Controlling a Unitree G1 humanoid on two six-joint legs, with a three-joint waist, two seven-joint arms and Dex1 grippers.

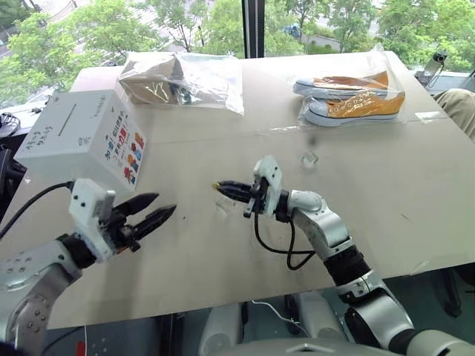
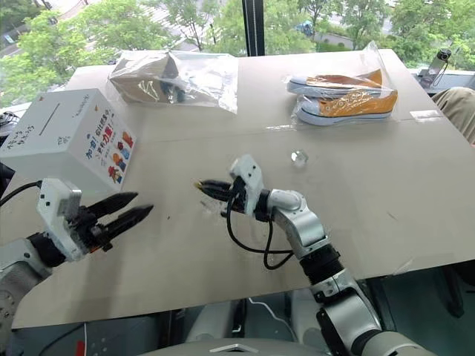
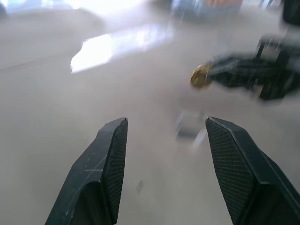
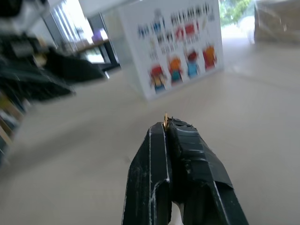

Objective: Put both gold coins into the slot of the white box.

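Now my right pincer [image 1: 217, 186] is pinched tight on one gold coin [image 3: 200, 76]. Only a bit of gold peeks out at the very tip. My left pincer [image 1: 157, 207] is wide apart and holds nothing. It hangs over the table [image 1: 386, 193], with its tips aimed at the coin, which sits at about three o'clock from it.

I think the coin is very light, hard and flat. It will not bend or break. But it is smooth and shiny, so I guess it can slip out or spin if my squeeze is loose. The best hold is on the two flat faces, with most of the edge sticking out past my tips. Then the thin edge can go in first.

The white box [image 1: 82, 137] stands near the table's left side, at about ten o'clock from my right pincer. The stickers are on the side that faces the middle of the table. The slot [image 1: 67, 119] is a thin dark line on the top face. It looks narrow, so I guess the coin must be lined up with it.

I cannot tell where the second coin is. Something small and shiny [image 1: 309, 159] lies on the table at about one o'clock from my right pincer, but I cannot tell what it is.

Two clear bags, one with shoes [image 1: 349, 98] in it, lie at the far side.
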